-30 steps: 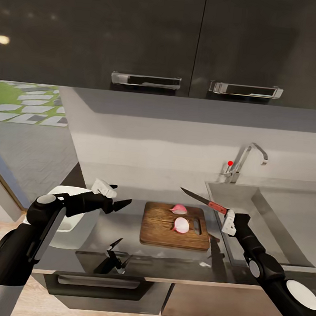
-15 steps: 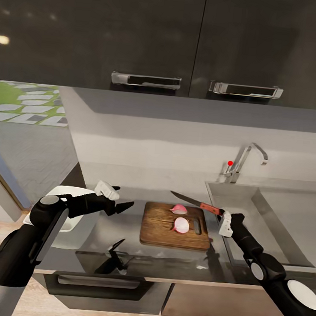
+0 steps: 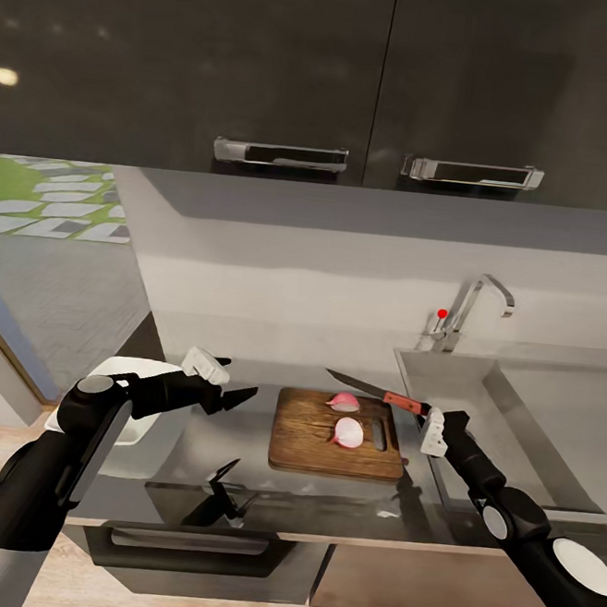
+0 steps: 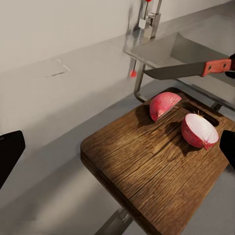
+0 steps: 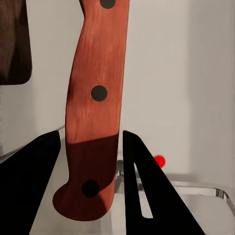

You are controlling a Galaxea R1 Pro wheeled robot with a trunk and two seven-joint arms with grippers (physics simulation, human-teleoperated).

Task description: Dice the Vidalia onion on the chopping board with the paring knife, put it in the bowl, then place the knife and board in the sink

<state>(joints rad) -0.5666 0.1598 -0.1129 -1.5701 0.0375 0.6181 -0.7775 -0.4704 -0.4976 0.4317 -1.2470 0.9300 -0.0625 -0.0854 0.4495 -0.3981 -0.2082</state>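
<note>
The Vidalia onion lies cut in two halves [image 3: 343, 401] [image 3: 350, 431] on the dark wooden chopping board [image 3: 313, 444], which rests on the countertop [image 3: 233, 459]. My right gripper [image 3: 425, 417] is shut on the paring knife's red handle [image 5: 95, 98], with its black fingers [image 5: 34, 191] on either side. The blade [image 3: 356, 384] points left, hovering over the board's far edge. To the left of the board my left gripper [image 3: 239, 396] stands open and holds nothing. The left wrist view looks over the board [image 4: 147, 171], both halves [image 4: 163, 104] and the knife [image 4: 186, 71]. My left arm partly hides the white bowl [image 3: 157, 429].
The steel sink [image 3: 535, 409] lies right of the board, with its chrome tap [image 3: 465, 310] at the back. Dark upper cabinets [image 3: 363, 68] hang overhead. A drawer handle [image 3: 188, 541] runs below the counter's front edge.
My right gripper has carried the knife to the left, so the blade now reaches over the board's far edge. The left gripper has shifted slightly toward the board.
</note>
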